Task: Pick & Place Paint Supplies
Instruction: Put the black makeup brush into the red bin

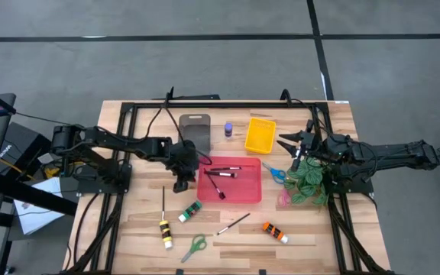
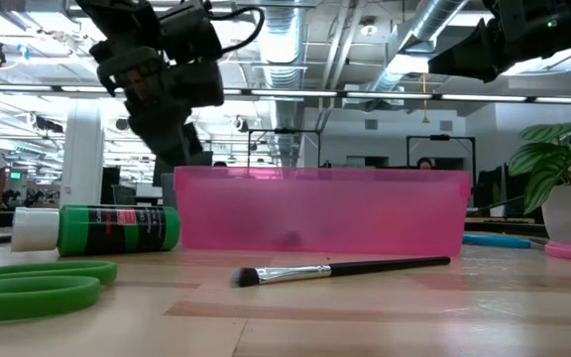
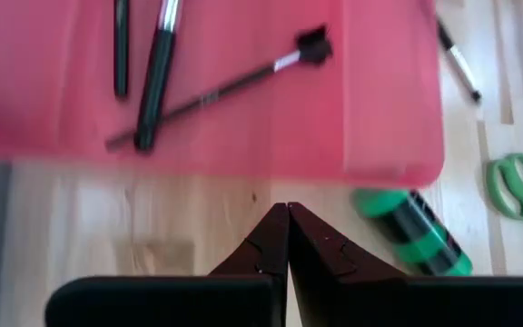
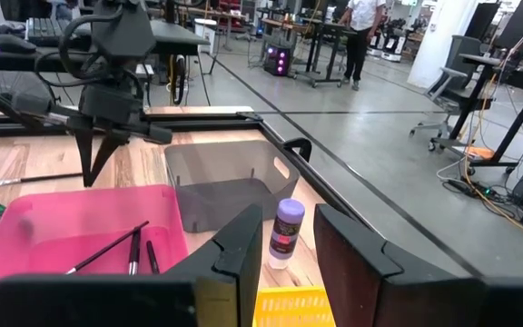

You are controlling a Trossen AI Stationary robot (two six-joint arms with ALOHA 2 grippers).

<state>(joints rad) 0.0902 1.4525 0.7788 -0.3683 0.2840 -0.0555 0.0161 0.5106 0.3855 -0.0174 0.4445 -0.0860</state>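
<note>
Green scissors [image 1: 194, 247], an orange tube [image 1: 275, 232] and a yellow tube [image 1: 164, 233] lie on the surface's near edge from above; three brushes [image 1: 221, 174] rest in the red tray [image 1: 249, 191]. Low down, a brush [image 2: 340, 269] lies before that tray; the green tube's [image 2: 107, 228] label is unreadable. Left pincer [image 3: 287, 238] is closed, empty, beside the tray. Right pincer [image 4: 287, 238] stands parted, empty, a purple bottle [image 4: 286, 232] beyond.

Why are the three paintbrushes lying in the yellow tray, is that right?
Not quite. The three paintbrushes are lying in the red tray, not the yellow tray. The high view shows this, and the yellow one has no brushes in it.
</note>
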